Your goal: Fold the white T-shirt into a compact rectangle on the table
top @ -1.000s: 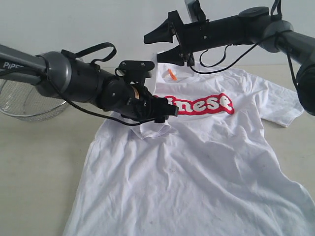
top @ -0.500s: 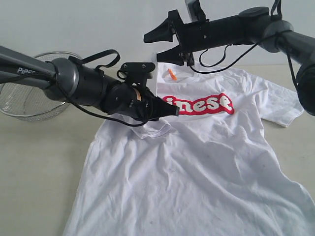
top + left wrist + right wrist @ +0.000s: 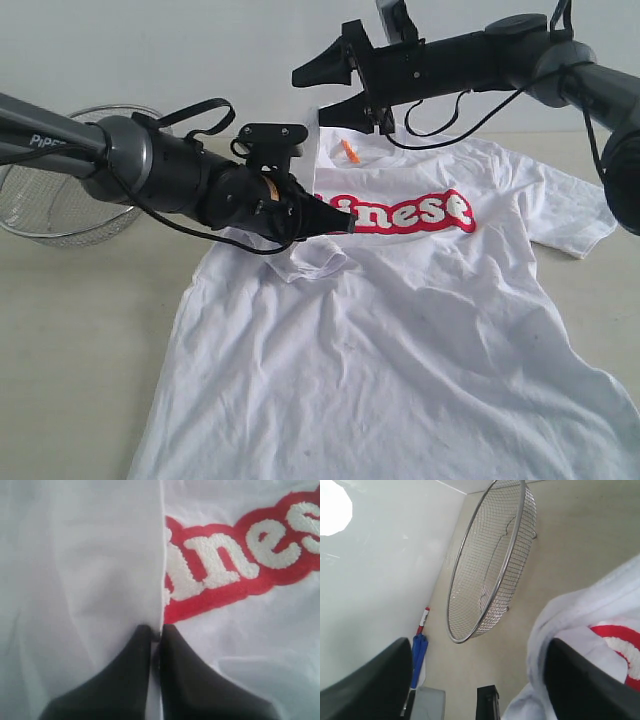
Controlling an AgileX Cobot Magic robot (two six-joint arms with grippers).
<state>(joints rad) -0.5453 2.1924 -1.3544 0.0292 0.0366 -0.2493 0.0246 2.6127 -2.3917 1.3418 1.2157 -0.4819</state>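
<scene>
The pale table [image 3: 80,330] is taken up almost wholly by the shirt [image 3: 400,340], which is laid flat and face up. Its collar is at the far end and its hem is cut off by the near edge of the exterior view, so its long axis is set from far to near. A wire basket [image 3: 50,215] is seen off to the left, well apart from the cloth. Now the arms: the left claw [image 3: 343,226] is set low on the shirt's left side, right at the start of the red lettering [image 3: 400,212]. It is shut tight, with a thin edge of white cloth pinched between its tips. In the left wrist view a loose flap [image 3: 90,570] is seen laid over the first letters, up from that pinch. The right claw [image 3: 318,95] is held high above the collar, spread wide, and nothing is gripped in it. The right sleeve [image 3: 575,225] is spread flat at the far right, well apart from both claws. The small orange tag [image 3: 349,152] is shown at the neck, between the two claws in the exterior view. For the coming move, this much is judged: the body of the shirt lies to the right of the pinched edge. The flap would have to be carried across the long axis toward the middle line, and the left arm is the nearer one for that.
</scene>
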